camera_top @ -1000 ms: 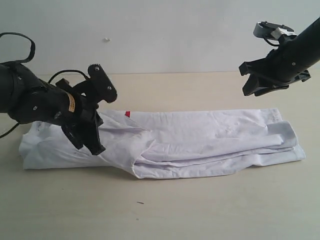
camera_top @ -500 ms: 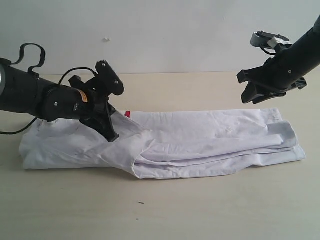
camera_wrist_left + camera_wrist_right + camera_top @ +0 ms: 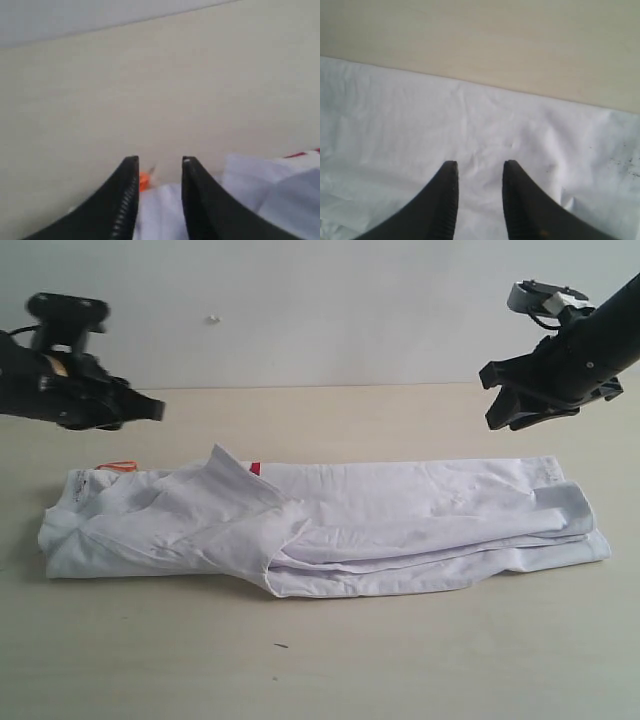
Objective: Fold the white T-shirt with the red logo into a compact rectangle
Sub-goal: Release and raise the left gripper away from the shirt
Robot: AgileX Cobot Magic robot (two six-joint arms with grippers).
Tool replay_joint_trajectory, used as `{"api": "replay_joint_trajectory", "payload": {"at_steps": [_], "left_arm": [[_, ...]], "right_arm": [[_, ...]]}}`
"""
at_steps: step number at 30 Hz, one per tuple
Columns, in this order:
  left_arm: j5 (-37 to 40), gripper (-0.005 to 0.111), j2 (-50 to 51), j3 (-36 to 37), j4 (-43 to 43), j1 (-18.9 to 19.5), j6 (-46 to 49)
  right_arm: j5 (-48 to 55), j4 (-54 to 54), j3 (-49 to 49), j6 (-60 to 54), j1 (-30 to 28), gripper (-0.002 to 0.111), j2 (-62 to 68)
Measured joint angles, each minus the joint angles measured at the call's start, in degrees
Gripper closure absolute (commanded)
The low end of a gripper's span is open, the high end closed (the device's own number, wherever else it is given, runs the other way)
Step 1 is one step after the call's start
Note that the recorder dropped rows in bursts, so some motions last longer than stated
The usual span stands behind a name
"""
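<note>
**Fold Status: Lengthwise Folds Done, Crosswise Folds Outstanding**

**Location of workpiece.** The white T-shirt [image 3: 330, 530] lies flat on the table [image 3: 400, 660] as a long, narrow band running from left to right in the exterior view. The collar end, marked by the orange tag [image 3: 118, 466], is at the left. The opposite end lies at the right, where an edge is turned over on itself.

**Completed, as judged from the layout.** Both sides appear to be folded inward along the length of the garment, since stacked layers show along the near edge. The red logo [image 3: 255, 468] is almost fully covered, and only a small red sliver shows at the far edge.

**Outstanding.** The band is far too long to count as a compact rectangle. At least one crosswise fold, end over end, is probably needed. One flap near the collar end stands raised and creased rather than flat. It is likely to need smoothing before or during that fold.

**Tool state.**
- The left gripper [image 3: 160, 161] hangs above and beyond the collar end, clear of the cloth. Its jaws are parted with nothing between them.
- The right gripper [image 3: 480, 162] hovers over the right end of the shirt. Its jaws are parted and empty, with cloth visible below the gap.

Neither tool is touching the garment.
</note>
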Motion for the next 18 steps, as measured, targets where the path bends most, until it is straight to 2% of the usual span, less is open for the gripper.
{"api": "replay_joint_trajectory", "payload": {"at_steps": [4,5,7,14,18], "left_arm": [[8.5,0.049,-0.7,0.0,-1.1,6.7,-5.5],[12.5,0.049,-0.4,0.0,-4.3,9.4,-5.3],[15.0,0.049,0.7,0.0,-9.1,11.2,-2.4],[18.8,0.049,5.9,-0.1,-28.6,15.1,14.3],[20.1,0.049,9.2,-0.1,-35.0,15.7,21.1]], "right_arm": [[1.1,0.0,0.0,0.0,0.0,0.078,-1.8],[2.0,0.1,0.0,0.0,0.0,0.078,-2.6],[2.8,0.7,0.0,0.0,0.0,0.078,-2.9],[3.7,1.6,0.0,-0.1,0.0,0.078,-3.1],[3.7,2.0,0.0,-0.6,0.0,0.078,-3.1]]}}
